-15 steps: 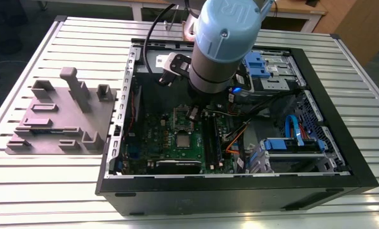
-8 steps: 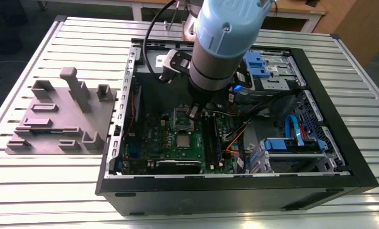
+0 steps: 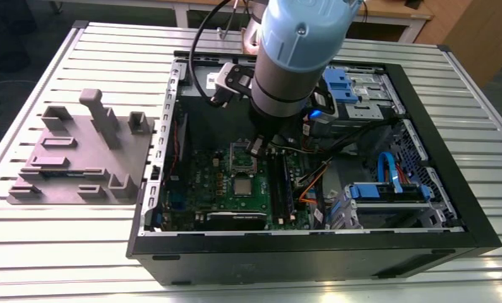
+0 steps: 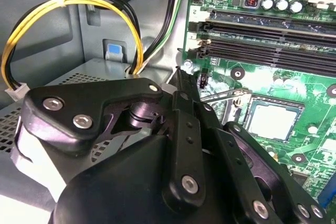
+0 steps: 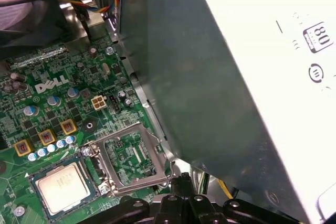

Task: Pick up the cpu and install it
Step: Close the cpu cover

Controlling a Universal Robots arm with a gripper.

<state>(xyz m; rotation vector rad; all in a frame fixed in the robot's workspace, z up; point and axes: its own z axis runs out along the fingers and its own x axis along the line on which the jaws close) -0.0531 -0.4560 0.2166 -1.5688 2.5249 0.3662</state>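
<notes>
The gripper [image 3: 257, 149] is held low inside the open computer case [image 3: 453, 189], just above the green board [image 3: 204, 183]. In the second wrist view its black fingers [image 4: 181, 93] are seen pressed together at the tip. Nothing is held between them.

The cpu [image 3: 244, 187] is not in the gripper. It is laid flat in its square socket [image 5: 38, 178] on the green board, with the shiny side up. It is found near the gripper's tip but apart from it, and it is not touched.

In the first wrist view a metal frame [image 5: 131, 156] is seen flipped up and open. This frame is placed between the gripper and the cpu. In the second wrist view a thin metal lever [image 4: 226, 95] is seen sticking out between the gripper's tip and the cpu, close to the tip. Whether the lever is touched cannot be told.

Yellow wires [image 4: 73, 3] are looped behind the gripper, on the side away from the cpu. A grey plate [image 3: 74, 158] is set on the table [image 3: 65, 252] outside the case, well apart from the gripper.
</notes>
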